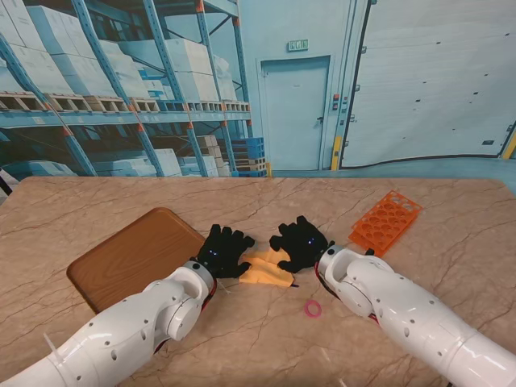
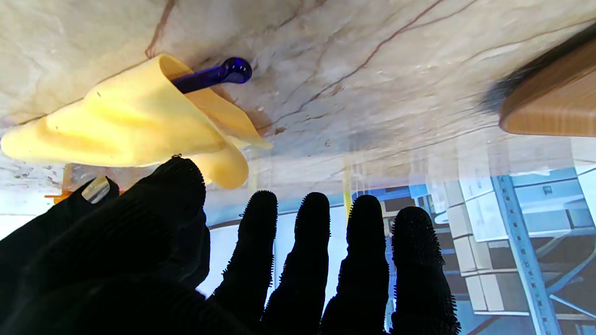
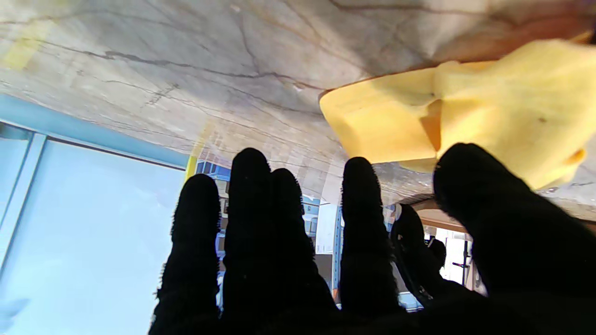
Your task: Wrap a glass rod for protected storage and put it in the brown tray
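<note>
A yellow cloth (image 1: 266, 269) lies bunched on the marble table between my two black-gloved hands. In the left wrist view the cloth (image 2: 125, 121) is rolled loosely around a dark blue glass rod (image 2: 216, 77), whose rounded end sticks out. My left hand (image 1: 223, 251) hovers at the cloth's left edge with fingers spread, holding nothing. To the cloth's right, my right hand (image 1: 301, 242) also has its fingers spread, its thumb (image 3: 503, 223) close to the cloth (image 3: 489, 111). The brown tray (image 1: 133, 256) sits to the left, empty.
An orange test-tube rack (image 1: 385, 221) lies at the right, beyond my right forearm. A small pink ring (image 1: 313, 307) rests on the table nearer to me, beside the right wrist. The tray's corner (image 2: 549, 111) shows in the left wrist view.
</note>
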`<state>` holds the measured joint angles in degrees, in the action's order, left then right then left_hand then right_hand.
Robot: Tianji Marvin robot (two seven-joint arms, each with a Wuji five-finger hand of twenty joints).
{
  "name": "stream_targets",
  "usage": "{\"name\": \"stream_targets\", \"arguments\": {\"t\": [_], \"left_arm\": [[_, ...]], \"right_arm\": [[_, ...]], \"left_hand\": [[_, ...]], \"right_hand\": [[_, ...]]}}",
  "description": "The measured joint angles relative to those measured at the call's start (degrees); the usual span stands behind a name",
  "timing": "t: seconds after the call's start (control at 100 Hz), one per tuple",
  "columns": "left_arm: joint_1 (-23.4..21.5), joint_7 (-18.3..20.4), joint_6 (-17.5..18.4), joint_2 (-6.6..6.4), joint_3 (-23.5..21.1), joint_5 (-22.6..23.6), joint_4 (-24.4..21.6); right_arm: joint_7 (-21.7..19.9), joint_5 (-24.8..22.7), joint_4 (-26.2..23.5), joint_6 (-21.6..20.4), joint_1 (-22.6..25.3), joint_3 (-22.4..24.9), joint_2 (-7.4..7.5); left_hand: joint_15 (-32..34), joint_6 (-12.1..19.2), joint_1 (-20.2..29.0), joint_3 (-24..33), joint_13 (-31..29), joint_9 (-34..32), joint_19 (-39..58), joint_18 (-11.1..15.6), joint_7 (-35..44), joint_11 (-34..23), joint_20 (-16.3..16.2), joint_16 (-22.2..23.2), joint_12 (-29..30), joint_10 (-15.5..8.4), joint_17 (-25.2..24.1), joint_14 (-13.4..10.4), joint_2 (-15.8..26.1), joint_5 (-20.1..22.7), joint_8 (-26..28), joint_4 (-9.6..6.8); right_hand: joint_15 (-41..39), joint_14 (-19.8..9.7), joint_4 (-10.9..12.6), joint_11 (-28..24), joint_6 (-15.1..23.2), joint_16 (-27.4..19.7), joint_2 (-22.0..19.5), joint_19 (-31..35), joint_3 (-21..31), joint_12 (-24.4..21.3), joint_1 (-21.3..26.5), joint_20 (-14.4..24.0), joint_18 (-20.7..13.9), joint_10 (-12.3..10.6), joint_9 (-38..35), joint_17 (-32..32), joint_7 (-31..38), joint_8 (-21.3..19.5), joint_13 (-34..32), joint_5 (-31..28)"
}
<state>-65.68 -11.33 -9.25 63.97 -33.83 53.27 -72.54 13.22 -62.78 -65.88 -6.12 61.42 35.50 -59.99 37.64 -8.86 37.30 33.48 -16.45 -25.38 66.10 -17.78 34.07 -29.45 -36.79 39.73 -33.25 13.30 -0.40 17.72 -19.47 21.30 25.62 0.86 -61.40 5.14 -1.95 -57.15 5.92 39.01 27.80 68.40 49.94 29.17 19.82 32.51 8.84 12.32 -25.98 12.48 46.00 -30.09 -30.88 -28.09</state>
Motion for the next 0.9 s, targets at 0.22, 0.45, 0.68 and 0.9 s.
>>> {"name": "stream_targets", "arguments": {"t": [0.22,0.45,0.68,0.9], "left_arm": [[2.8,0.3,-1.8,1.66,2.8,-5.0,2.1],[6.5,0.5,-2.3,3.03,7.1,-4.9,6.3],[8.4,0.4,-2.9,3.31,10.3,-4.0,8.8],[9.2,1.1,-2.9,3.29,11.7,-3.7,9.2]], "right_arm": [[-2.3,1.7,-0.2,1.6,-0.1,-0.2,-0.13],[-3.0,3.7,1.2,2.7,-1.7,-2.9,-0.58],[-3.1,5.7,3.2,3.9,-3.5,-4.9,-1.51],[-3.1,5.7,3.3,4.9,-3.6,-4.9,-1.65]], "left_hand": [[-0.2,0.0,0.1,-0.1,2.0,2.4,-3.1,0.0,-0.5,0.4,0.8,-0.7,0.3,0.0,-2.2,0.0,0.6,-0.8,-0.5,-0.01],[-1.3,0.0,0.1,-0.1,3.1,3.7,-4.5,0.0,-2.8,0.9,1.4,-1.0,0.3,0.0,-3.3,0.0,0.6,-3.5,-2.0,0.00],[-1.6,0.0,0.1,0.0,3.8,5.5,-5.2,0.0,-4.8,1.0,1.4,-1.8,0.7,0.1,-3.9,0.0,0.5,-6.4,-3.6,-0.01],[-2.0,-0.4,-0.1,2.3,4.4,6.6,-6.0,0.1,-5.0,1.0,1.4,-1.8,0.7,0.1,-4.1,0.0,1.5,-6.8,-4.9,-0.24]], "right_hand": [[0.0,0.0,0.0,0.8,-1.7,0.0,0.0,0.0,-2.3,-0.1,-2.0,0.0,0.0,1.2,2.9,-0.1,-2.9,0.0,0.5,2.4],[0.1,0.0,0.0,0.8,-2.6,0.0,-0.1,0.0,-5.6,-0.2,-2.6,0.0,0.0,1.5,4.3,-0.3,-4.7,0.0,1.2,4.8],[0.1,0.0,1.1,0.8,-3.9,0.0,-2.5,0.0,-5.8,-0.2,-2.5,0.0,0.0,2.1,5.9,-0.3,-5.2,-0.1,1.2,7.3],[0.1,0.0,1.2,0.8,-6.1,0.0,-2.3,0.0,-5.8,-0.2,-2.5,0.0,0.0,2.1,7.1,-0.3,-5.6,-0.1,1.2,9.4]]}}
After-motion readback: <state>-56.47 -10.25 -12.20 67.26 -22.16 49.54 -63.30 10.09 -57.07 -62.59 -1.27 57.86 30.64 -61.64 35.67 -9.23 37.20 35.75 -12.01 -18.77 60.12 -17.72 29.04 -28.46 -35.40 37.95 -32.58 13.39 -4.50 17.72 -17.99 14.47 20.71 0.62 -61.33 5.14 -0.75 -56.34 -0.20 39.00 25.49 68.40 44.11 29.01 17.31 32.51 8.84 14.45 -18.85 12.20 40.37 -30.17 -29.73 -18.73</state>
